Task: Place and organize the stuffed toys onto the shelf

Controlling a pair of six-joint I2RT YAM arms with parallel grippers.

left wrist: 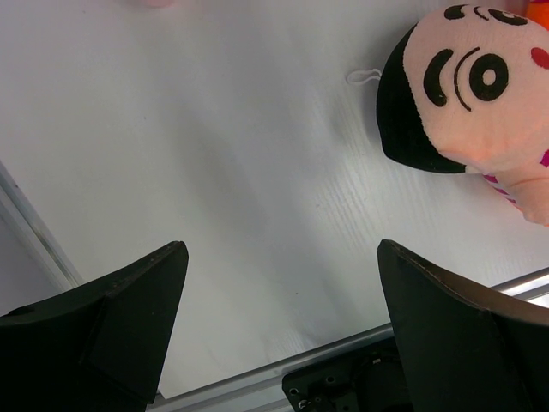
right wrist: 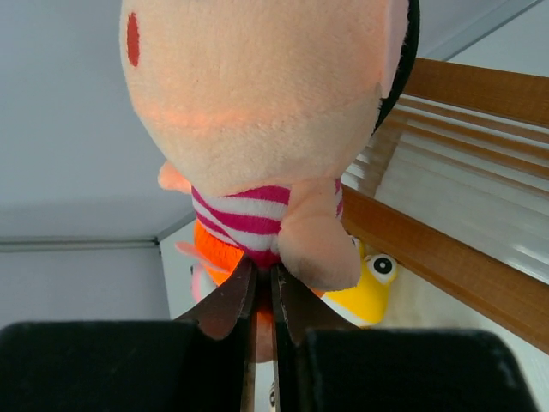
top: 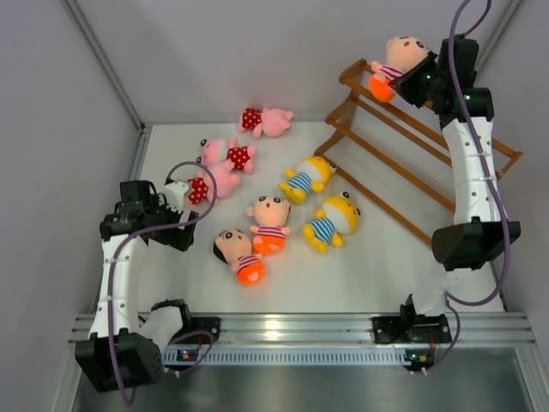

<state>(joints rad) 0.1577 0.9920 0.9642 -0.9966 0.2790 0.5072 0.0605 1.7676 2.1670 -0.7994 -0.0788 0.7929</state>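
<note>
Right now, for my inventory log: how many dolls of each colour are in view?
Pink dolls: 3
Peach dolls: 3, one in the right claw
Yellow dolls: 2
Total: 8

**Cut off, covered or too small, across 3 views**

In the right wrist view, the held doll (right wrist: pixel 266 112) loses the top of its head to the frame edge, and its orange shorts sit mostly behind the right gripper (right wrist: pixel 262 283). A yellow doll (right wrist: pixel 371 287) peeks from under a shelf (right wrist: pixel 463 86) rail, its body hidden. In the left wrist view, a peach-headed doll (left wrist: pixel 476 94) is cropped at the right edge, and a pink scrap (left wrist: pixel 154 3) at the top edge is too small to identify. From above, the left arm (top: pixel 129 249) overlaps 1 pink doll (top: pixel 219 180), hiding part of it.
</note>
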